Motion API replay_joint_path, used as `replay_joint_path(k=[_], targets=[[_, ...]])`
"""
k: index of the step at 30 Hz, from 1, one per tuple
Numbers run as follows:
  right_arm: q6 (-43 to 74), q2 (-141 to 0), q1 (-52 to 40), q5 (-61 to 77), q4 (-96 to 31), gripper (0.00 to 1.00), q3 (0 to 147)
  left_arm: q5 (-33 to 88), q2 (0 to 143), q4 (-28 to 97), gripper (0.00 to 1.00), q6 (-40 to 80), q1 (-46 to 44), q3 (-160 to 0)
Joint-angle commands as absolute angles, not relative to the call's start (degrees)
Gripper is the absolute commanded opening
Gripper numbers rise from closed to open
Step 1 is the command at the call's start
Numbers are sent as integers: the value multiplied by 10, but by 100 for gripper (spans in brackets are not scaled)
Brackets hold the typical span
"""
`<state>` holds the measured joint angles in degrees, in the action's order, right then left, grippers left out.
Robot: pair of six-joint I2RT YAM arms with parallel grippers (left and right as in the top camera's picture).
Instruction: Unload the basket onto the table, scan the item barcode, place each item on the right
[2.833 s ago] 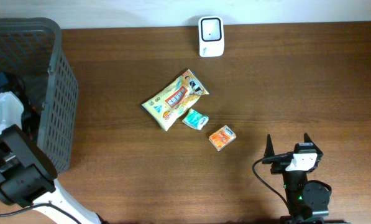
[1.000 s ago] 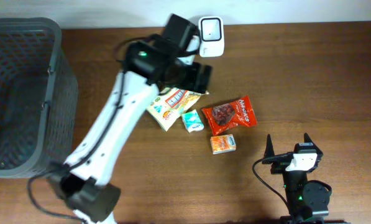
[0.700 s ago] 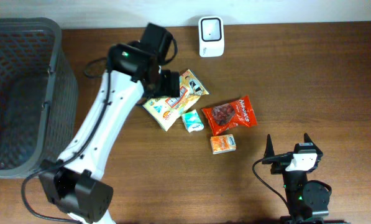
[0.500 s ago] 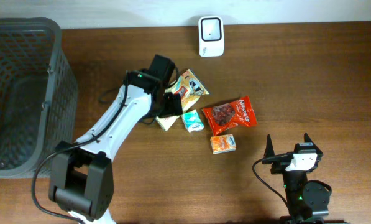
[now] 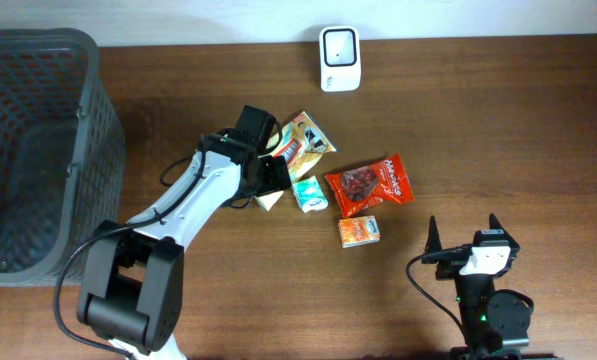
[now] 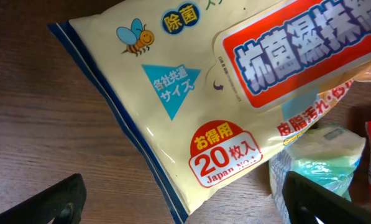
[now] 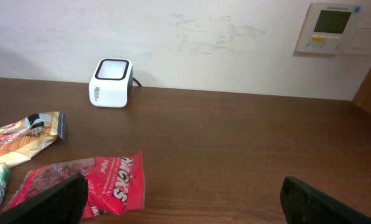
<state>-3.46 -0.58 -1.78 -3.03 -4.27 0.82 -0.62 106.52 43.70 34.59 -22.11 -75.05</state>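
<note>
Shift: left gripper point(image 5: 268, 178) has left the basket and now sits low over the wet-wipes pack point(image 5: 300, 145).
Overhead: left arm bent, elbow down; right gripper point(image 5: 463, 228) parked, jaws apart.
Left wrist: jaws spread, straddling the pack, gripping nothing.
Right wrist: scanner upright by the wall.

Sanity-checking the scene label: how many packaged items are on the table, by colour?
yellow wipes pack: 1
teal packet: 1
red candy bag: 1
orange box: 1
Total: 4
</note>
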Motion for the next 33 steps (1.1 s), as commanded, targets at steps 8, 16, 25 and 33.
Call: replay_joint_path(k=[8,16,25,33], targets=[[-37,-2,-15,-37,-43,98,3,3,1064,462,99,353,-219,-747],[-37,-2,-15,-37,-43,98,3,27,1067,458,99,384,-181,-747],[-37,-2,-15,-37,-43,99,3,125,1143,408,91,383,-171,-747],[-37,-2,-15,-37,-43,98,3,124,1143,381,33,377,-171,-747]])
